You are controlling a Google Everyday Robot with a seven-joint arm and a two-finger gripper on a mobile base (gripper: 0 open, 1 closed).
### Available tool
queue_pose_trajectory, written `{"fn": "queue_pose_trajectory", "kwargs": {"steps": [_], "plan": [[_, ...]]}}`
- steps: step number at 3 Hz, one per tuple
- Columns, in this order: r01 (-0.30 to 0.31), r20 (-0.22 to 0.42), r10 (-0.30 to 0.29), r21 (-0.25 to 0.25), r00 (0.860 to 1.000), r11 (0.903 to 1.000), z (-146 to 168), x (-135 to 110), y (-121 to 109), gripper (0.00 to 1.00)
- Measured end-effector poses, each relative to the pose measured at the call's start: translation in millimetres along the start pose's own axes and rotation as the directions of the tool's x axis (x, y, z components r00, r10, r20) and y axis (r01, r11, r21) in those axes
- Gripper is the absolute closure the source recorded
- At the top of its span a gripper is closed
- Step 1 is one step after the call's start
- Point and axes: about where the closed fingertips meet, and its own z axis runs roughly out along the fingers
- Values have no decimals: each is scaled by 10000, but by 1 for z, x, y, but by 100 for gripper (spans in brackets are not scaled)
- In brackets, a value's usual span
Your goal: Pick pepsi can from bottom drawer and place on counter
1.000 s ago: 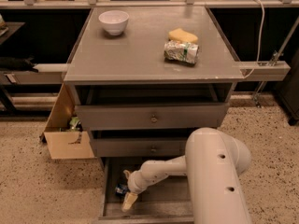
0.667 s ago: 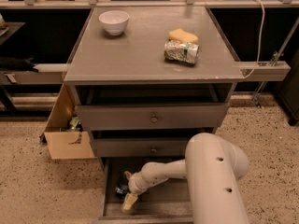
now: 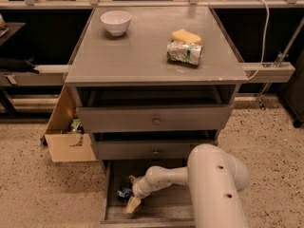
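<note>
The bottom drawer (image 3: 114, 212) is pulled open at the foot of the cabinet. The pepsi can (image 3: 124, 192) lies in its left part, small and blue, partly hidden by my arm. My gripper (image 3: 131, 204) reaches down into the drawer, right beside and just in front of the can. Its pale tip points toward the drawer's front edge. The grey counter (image 3: 142, 46) is the cabinet's top, well above.
A white bowl (image 3: 116, 22), a yellow sponge (image 3: 186, 35) and a green-and-white foil packet (image 3: 184, 52) lie on the counter. Two knobbed drawers (image 3: 156, 121) sit above the open one. A cardboard box (image 3: 66, 137) stands left of the cabinet. My arm's bulky white body (image 3: 216, 184) fills the lower right.
</note>
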Motion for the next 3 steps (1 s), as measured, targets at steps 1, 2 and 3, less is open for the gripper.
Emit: {"fn": "queue_pose_trajectory", "kwargs": {"steps": [1, 2, 3], "plan": [[-251, 27, 251, 2, 9997, 9997, 7, 7, -6, 19], [-356, -215, 353, -135, 9991, 9993, 16, 14, -8, 41], [-375, -631, 349, -404, 9974, 9985, 24, 21, -6, 72]]}}
